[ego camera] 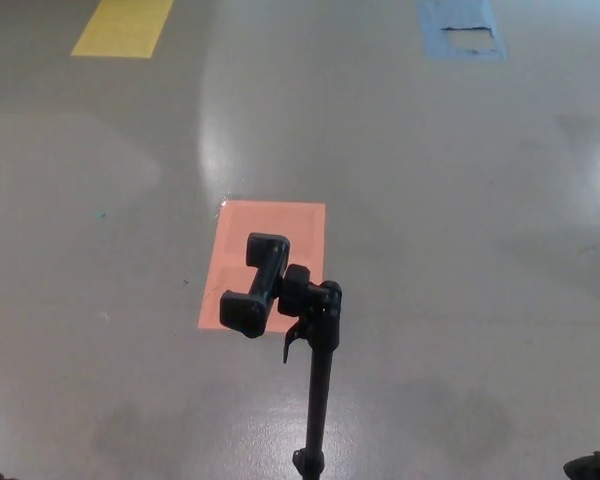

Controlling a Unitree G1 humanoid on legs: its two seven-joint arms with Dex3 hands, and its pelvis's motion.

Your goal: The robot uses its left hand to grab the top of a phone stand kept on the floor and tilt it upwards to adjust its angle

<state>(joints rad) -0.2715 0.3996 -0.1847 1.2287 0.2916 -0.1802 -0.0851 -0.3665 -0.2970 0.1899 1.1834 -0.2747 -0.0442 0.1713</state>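
A black phone stand (315,400) with a slim upright pole is seen rising from the glossy grey floor (460,250) in the lower middle of the head view. Its black clamp head (260,285) is carried at the top of the pole, in front of an orange rectangular floor marking (270,225). A yellow floor marking (123,27) and a blue floor marking (460,28) are seen far behind, well apart. Neither the left hand nor the right hand is shown clearly, so their state cannot be told. The task is judged not yet begun: the clamp head is untouched, and reaching, grasping and tilting upwards are all left.
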